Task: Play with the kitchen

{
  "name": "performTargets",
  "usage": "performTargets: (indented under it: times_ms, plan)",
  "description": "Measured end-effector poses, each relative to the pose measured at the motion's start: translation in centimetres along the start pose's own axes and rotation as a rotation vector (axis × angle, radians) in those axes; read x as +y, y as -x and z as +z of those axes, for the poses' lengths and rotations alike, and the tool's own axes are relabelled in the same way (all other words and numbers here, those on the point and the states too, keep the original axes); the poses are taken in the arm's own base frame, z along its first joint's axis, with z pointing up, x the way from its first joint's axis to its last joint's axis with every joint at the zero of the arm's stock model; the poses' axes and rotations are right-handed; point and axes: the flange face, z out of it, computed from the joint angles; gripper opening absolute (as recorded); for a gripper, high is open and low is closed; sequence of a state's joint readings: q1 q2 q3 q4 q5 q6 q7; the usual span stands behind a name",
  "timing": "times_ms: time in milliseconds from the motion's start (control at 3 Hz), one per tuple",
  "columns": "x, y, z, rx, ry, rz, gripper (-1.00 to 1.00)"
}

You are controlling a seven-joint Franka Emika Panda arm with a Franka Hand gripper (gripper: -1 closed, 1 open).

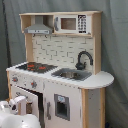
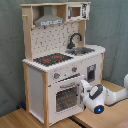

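The kitchen (image 1: 60, 80) is a tall white and light-wood toy, seen in both exterior views. It has a black-red stovetop (image 2: 52, 59), a black faucet (image 2: 75, 40) over a sink (image 2: 82, 50), a grey hood (image 1: 39, 27) and a microwave (image 1: 72, 23). Knobs sit above the windowed oven door (image 2: 65, 97). My white arm reaches in from the second exterior view's right. My gripper (image 2: 83, 91) is at the oven door's right edge, level with the window. In the first exterior view the gripper (image 1: 20, 102) shows at the bottom left, in front of the oven.
The kitchen stands on a light wooden surface (image 2: 15, 119) before a grey curtain (image 2: 115, 30). A small cabinet door with a dark panel (image 2: 91, 72) sits right of the oven, just above my arm. A blue light glows on my wrist (image 2: 98, 109).
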State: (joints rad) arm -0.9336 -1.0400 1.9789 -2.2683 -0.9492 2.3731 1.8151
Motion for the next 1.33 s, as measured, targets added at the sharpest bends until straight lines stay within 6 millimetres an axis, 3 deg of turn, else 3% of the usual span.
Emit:
performTargets:
  times_ms: [333,667,1333]
  plan:
    - [1.3,-1.2,3.3,0.001,0.016,-0.038,1.00]
    - [2.9,-3.5,2.2,0.041,0.032,-0.024,1.00]
    - [5.4,-5.6,-2.9,0.107,0.046,-0.056,1.00]
